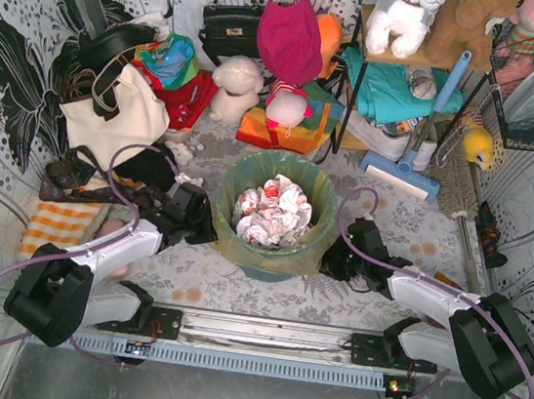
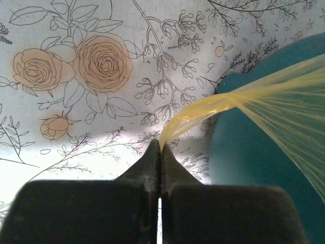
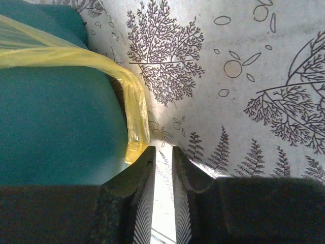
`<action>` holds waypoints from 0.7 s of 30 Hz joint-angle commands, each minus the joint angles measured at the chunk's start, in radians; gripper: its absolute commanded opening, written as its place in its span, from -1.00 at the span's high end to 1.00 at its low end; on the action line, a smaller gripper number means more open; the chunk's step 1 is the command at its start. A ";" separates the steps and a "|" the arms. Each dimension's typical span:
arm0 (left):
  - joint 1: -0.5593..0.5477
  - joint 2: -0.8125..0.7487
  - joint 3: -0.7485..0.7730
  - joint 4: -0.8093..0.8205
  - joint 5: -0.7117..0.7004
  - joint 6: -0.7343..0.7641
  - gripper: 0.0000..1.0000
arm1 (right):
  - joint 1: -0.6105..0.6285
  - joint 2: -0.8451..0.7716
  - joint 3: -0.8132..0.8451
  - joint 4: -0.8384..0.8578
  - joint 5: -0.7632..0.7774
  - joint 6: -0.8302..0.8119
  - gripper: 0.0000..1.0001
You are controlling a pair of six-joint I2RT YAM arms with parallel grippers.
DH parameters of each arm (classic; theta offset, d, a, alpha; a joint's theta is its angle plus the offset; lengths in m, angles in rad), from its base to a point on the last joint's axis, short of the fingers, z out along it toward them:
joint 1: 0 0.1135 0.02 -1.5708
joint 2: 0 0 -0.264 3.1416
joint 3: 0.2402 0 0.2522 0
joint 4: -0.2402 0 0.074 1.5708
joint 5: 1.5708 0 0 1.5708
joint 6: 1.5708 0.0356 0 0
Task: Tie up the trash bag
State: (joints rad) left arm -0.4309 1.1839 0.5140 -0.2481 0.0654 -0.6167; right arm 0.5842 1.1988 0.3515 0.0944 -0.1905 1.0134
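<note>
The trash bag (image 1: 230,237), thin yellow-green plastic, lines the round teal bin (image 1: 273,264) in the middle of the floral table, with white-and-red paper waste (image 1: 270,210) inside. My left gripper (image 1: 206,226) is at the bin's left side. In the left wrist view it (image 2: 160,147) is shut on a stretched strip of the bag (image 2: 264,96), pulled away from the bin (image 2: 254,168). My right gripper (image 1: 338,258) is at the bin's right side. In the right wrist view it (image 3: 162,150) is open by a narrow gap and empty. A bag strip (image 3: 134,101) hangs just left of its left finger, beside the bin (image 3: 56,127).
A cream tote bag (image 1: 120,121), a black handbag (image 1: 231,23), plush toys (image 1: 234,87) and bright cloths crowd the back. A blue-and-white sweeper (image 1: 404,168) leans by a shelf at back right. An orange-striped cloth (image 1: 62,222) lies left of my left arm.
</note>
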 commanded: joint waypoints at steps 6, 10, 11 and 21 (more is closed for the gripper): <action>0.004 -0.004 0.033 -0.005 0.000 0.002 1.00 | 0.003 -0.100 -0.016 -0.062 0.060 0.032 0.86; 0.005 0.003 0.037 -0.006 0.002 0.007 1.00 | 0.003 -0.160 -0.039 -0.047 0.050 0.143 0.53; 0.005 0.004 0.038 -0.007 0.002 0.008 1.00 | 0.003 -0.178 -0.056 -0.022 0.047 0.181 0.43; 0.005 0.004 0.038 -0.010 0.005 0.006 1.00 | 0.004 -0.245 -0.268 0.317 0.069 0.596 -0.11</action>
State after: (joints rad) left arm -0.4309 1.1854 0.5251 -0.2707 0.0654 -0.6159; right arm 0.5842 0.9440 0.1150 0.2588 -0.1455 1.4281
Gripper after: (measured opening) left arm 0.008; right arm 0.547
